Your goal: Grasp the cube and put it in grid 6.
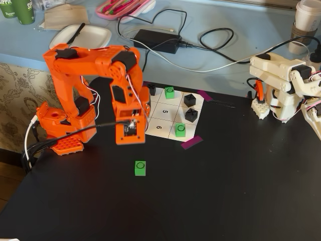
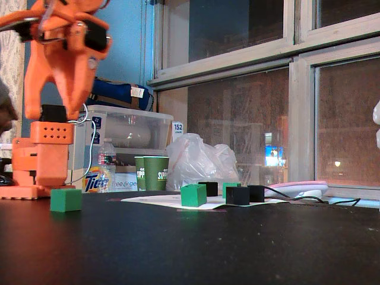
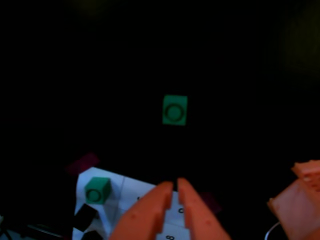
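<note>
On the black table (image 1: pixel 225 191) the cube (image 1: pixel 140 168) sits at 12 o'clock of the nearly closed, empty gripper (image 3: pixel 175 187) (wrist view), which should widen first, then descend squarely.

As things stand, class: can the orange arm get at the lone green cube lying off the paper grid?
Probably yes. The cube sits alone on the bare black table, nothing around it. The gripper hangs above the grid's edge, its fingers nearly together, so they must open first.
</note>
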You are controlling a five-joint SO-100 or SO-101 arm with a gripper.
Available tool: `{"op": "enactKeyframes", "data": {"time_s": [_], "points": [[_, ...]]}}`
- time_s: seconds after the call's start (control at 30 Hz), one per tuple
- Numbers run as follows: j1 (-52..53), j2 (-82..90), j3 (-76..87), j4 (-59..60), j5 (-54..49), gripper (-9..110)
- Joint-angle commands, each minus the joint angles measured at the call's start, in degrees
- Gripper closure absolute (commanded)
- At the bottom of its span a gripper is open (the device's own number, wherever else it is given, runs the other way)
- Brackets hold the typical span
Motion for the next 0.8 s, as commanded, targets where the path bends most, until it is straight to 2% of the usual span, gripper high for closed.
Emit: {"op": "enactKeyframes", "data": {"time_s": [0.0,0.13,0.6,0.77], "points": [[3.2,0.1,1.0,-3.3,-2.3,101],[5.3,-1.2,3.6,-5.3,-3.9,100],[8.8,-2.6,11.1,-10.5,-6.6,74],[8.1,-2.7,14.3,-12.2,-7.6,72]]}}
